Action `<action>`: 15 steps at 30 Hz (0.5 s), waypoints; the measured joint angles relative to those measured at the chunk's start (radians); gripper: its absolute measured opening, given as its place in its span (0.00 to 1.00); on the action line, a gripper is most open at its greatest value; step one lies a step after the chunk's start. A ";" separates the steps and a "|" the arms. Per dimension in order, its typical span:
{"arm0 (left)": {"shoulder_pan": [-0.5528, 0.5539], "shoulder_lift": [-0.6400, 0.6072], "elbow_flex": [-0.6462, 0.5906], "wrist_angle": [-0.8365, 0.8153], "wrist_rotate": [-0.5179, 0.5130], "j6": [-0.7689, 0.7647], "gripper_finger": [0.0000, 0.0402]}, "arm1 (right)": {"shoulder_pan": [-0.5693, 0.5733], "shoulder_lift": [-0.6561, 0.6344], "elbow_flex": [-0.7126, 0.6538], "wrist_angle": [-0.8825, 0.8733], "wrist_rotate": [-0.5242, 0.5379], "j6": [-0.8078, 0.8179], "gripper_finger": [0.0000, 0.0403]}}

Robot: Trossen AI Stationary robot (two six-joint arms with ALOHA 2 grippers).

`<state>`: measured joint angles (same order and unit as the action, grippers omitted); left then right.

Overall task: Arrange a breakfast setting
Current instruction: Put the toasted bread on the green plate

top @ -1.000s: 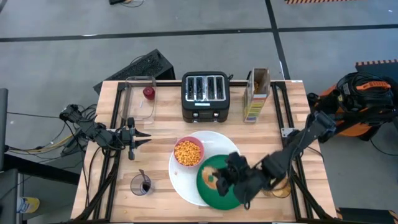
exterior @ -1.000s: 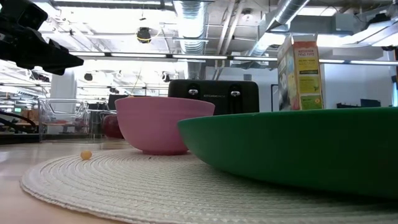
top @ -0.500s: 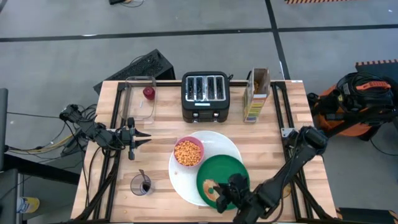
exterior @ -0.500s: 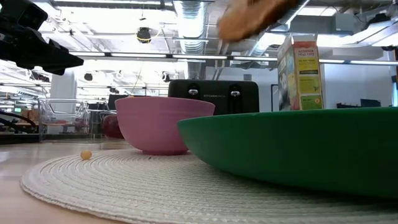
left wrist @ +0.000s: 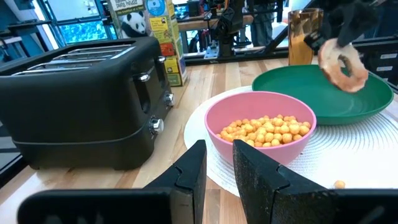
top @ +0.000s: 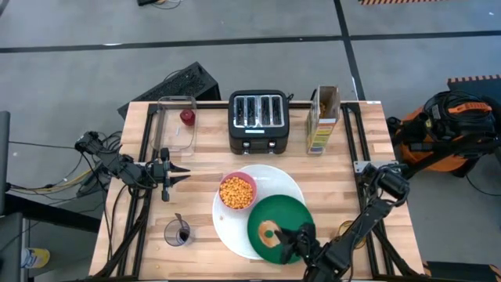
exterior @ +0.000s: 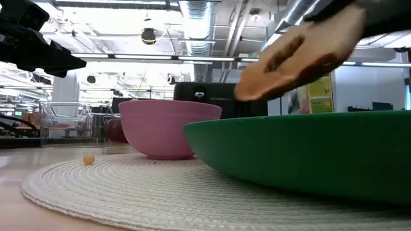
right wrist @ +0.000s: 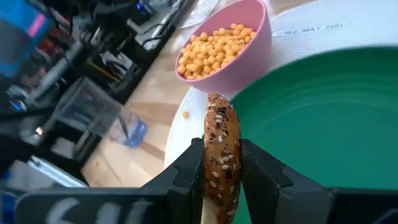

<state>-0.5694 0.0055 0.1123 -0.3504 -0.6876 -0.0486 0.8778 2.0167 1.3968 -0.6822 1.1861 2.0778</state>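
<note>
Tabletop: pink bowl holds orange cereal; green plate empty.

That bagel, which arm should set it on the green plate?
Right. Its gripper already pinches the bagel just above the green plate. The left gripper waits far off beside the clear container.

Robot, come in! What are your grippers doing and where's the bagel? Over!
Right gripper shut on bagel, held above green plate. Left gripper waiting at the table's left side, nearly shut, empty. Nothing in the way.
</note>
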 joint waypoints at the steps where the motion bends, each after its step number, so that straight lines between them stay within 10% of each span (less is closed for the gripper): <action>1: 0.000 0.000 0.000 0.000 0.000 0.000 0.17 | -0.001 0.000 -0.019 0.028 0.013 0.015 0.27; 15: 0.000 0.000 0.000 0.000 0.000 0.000 0.17 | -0.036 0.000 -0.235 0.424 0.010 0.043 0.27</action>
<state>-0.5697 0.0056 0.1123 -0.3507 -0.6876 -0.0486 0.8417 2.0167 1.1617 -0.2580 1.1963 2.1209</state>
